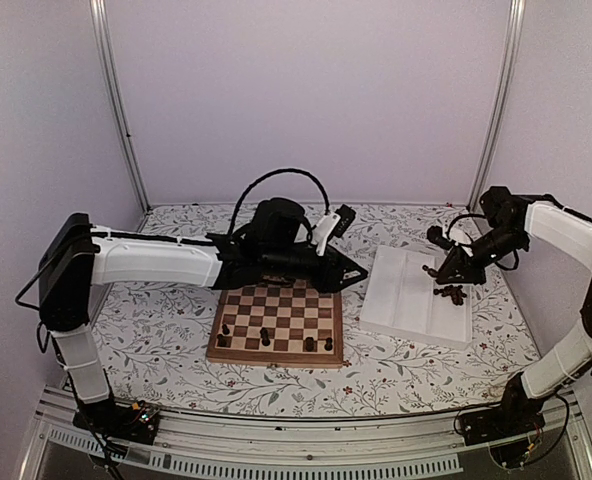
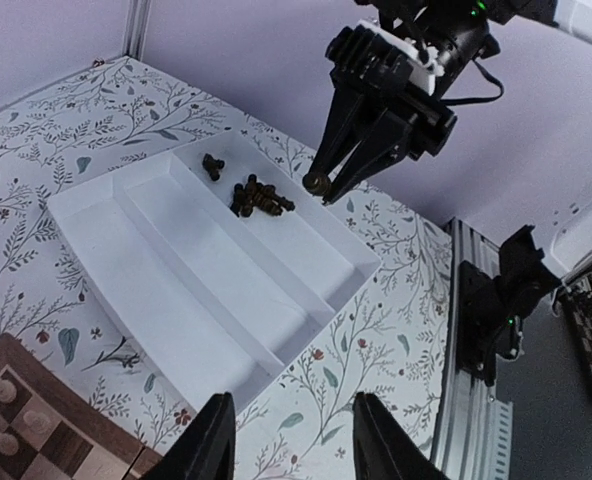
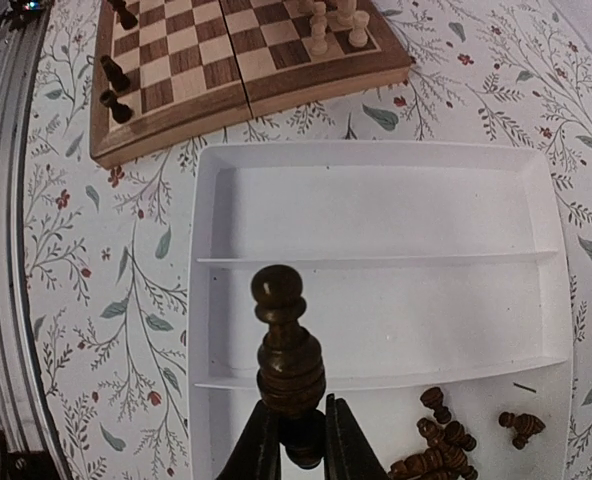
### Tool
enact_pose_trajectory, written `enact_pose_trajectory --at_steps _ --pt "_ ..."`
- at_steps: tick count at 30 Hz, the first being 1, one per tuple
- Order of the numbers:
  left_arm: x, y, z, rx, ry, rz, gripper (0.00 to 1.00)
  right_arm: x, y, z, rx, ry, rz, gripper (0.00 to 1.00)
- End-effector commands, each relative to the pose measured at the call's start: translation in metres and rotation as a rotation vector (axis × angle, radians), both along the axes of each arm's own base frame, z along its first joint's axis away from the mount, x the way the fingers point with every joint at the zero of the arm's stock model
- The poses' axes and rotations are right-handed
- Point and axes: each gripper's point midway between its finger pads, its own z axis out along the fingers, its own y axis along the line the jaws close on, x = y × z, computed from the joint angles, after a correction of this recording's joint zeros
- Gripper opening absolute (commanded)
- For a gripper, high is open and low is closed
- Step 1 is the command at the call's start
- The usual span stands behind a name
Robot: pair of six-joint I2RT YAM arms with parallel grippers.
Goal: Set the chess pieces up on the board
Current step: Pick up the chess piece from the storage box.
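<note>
My right gripper is shut on a dark pawn-like chess piece and holds it above the white tray; its fingers pinch the piece's base. It also shows in the left wrist view. A pile of dark chess pieces lies in the tray's far compartment. The board has several dark pieces along its near row. My left gripper is open and empty, hovering past the board's far right corner.
The white ridged tray lies right of the board. Pale cream chessmen stand on the board's far side. The left arm stretches over the board's far edge. Floral cloth covers the table.
</note>
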Motion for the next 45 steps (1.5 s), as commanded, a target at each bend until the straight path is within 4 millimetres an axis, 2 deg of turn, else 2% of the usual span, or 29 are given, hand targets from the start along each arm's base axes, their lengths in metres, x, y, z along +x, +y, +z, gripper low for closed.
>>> enact_pose_trajectory --at_steps 1,4,8,19,26,33,37,45 --pt "-0.004 -0.033 0.028 -0.174 0.054 -0.055 0.43 -0.002 0.043 0.052 0.286 0.023 -0.007 0.13" --pt "-0.003 -0.044 0.027 -0.195 0.079 -0.072 0.44 -0.008 0.060 0.055 0.298 0.036 0.018 0.13" --pt "-0.007 -0.057 0.031 -0.229 0.100 -0.123 0.44 -0.015 0.075 0.048 0.288 0.070 0.043 0.13" --pt "-0.015 -0.081 0.021 -0.227 0.148 -0.198 0.43 -0.021 0.086 0.049 0.283 0.082 0.058 0.13" --pt "-0.006 -0.085 0.010 -0.195 0.164 -0.153 0.40 -0.026 0.089 0.046 0.273 0.087 0.066 0.14" --pt "0.004 -0.085 0.001 -0.181 0.195 -0.097 0.33 -0.027 0.091 0.045 0.263 0.088 0.074 0.14" --pt "0.005 -0.085 0.002 -0.189 0.196 -0.095 0.26 -0.029 0.092 0.043 0.259 0.092 0.079 0.14" --pt "0.005 -0.081 0.005 -0.204 0.197 -0.098 0.20 -0.030 0.093 0.039 0.256 0.101 0.079 0.14"
